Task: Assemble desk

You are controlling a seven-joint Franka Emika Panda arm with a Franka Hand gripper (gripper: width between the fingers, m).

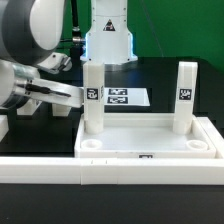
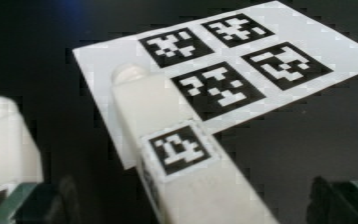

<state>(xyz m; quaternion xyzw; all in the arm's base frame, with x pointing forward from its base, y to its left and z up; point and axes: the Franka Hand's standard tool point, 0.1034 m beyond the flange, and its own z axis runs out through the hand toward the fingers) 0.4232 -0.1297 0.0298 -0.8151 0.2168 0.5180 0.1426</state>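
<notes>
The white tabletop slab [image 1: 150, 140] lies rim-up on the table. Two square post legs stand upright in its far corners: one on the exterior view's left [image 1: 93, 105] and one on its right [image 1: 185, 95], each with a black-and-white tag. My gripper [image 1: 78, 95] reaches in level from the exterior view's left, at a loose leg left of the slab. In the wrist view that loose leg [image 2: 185, 140] lies between my two dark fingers [image 2: 345, 200], with a gap on each side. The gripper [image 2: 194, 205] is open. A second white post [image 2: 5, 150] shows at the edge.
The marker board [image 1: 125, 97] with its tags lies flat behind the slab; it also shows in the wrist view [image 2: 229, 60]. A long white border bar [image 1: 40, 165] runs along the front. The robot's white base [image 1: 108, 35] stands at the back.
</notes>
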